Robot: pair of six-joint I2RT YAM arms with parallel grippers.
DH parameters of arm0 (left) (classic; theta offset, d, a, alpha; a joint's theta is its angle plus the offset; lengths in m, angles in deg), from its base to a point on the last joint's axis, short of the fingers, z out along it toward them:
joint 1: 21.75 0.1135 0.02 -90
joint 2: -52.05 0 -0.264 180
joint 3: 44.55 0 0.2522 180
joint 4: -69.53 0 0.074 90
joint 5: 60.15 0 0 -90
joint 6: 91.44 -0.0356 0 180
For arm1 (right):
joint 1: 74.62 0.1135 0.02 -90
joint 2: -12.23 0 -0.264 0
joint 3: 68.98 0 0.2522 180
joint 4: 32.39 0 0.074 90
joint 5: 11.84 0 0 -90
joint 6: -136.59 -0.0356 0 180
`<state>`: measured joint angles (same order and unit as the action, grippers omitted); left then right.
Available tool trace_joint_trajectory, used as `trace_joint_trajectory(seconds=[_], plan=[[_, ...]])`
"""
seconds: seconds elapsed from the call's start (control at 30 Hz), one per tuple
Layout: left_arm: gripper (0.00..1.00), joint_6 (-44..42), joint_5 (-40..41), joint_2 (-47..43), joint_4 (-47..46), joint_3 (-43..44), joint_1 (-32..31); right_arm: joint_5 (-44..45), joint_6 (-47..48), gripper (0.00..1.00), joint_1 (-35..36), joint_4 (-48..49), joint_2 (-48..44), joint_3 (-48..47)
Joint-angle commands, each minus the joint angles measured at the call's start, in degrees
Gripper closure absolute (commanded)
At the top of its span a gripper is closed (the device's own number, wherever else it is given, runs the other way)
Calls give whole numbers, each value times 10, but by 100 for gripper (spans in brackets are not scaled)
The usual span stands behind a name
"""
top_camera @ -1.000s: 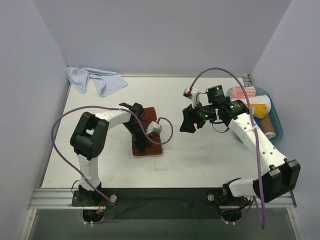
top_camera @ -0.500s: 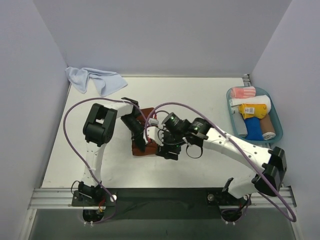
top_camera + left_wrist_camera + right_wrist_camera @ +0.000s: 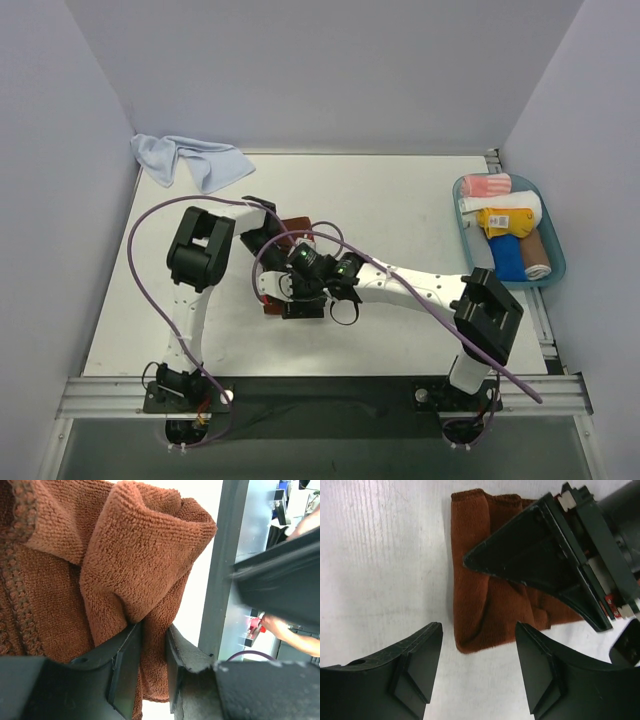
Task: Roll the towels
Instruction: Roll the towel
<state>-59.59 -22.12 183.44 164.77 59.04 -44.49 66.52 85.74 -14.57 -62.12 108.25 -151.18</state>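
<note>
**Top external view: right arm has crossed over to the brown towel**

A white table (image 3: 420,190) fills the view, with the brown towel (image 3: 296,225) lying left of its centre.

In the last second the right arm (image 3: 420,287) has swung away from the tray (image 3: 561,255), far to the right of the brown towel. It now stretches across the table with its wrist directly over that towel. The left arm (image 3: 200,250) reaches in from the towel's left.

The brown towel lies partly bunched and not yet rolled. The blue towel (image 3: 190,160) sits crumpled well behind and to the left of it, with neither arm touching it.

The left gripper (image 3: 152,640) is clamped on a raised fold of the brown terry, with cloth pinched between its fingers. The right gripper (image 3: 477,629) is spread wide and empty. It hovers just above the towel's near edge, one finger on each side of the corner.

With both arms now at one towel, the rolling seems about to begin. The blue towel will have to wait.
</note>
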Motion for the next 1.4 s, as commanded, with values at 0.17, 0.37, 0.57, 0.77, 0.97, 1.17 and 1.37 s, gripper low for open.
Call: trace_joint_trajectory(seconds=[0.17, 0.37, 0.57, 0.77, 0.97, 1.17, 1.37], plan=[[63, -39, 55, 26, -22, -4, 14, -16, 24, 41, -14, 100, 52, 73], [62, -42, 56, 28, -20, -7, 22, -17, 13, 45, -46, 117, 80, 80], [63, -38, 33, 20, -25, -12, 36, -81, -20, 85, -73, 49, 91, 45], [50, -6, -20, -36, -49, -28, 85, -180, -46, 100, -89, -34, 99, 18], [42, 18, -48, -94, -55, -39, 160, -266, -64, 100, -117, -108, 140, -22], [37, 82, -74, -215, -147, -118, 279, -357, -88, 100, -153, -199, 214, -87], [36, 134, 6, -420, -326, -267, 292, -450, -101, 100, -181, -274, 289, -150]])
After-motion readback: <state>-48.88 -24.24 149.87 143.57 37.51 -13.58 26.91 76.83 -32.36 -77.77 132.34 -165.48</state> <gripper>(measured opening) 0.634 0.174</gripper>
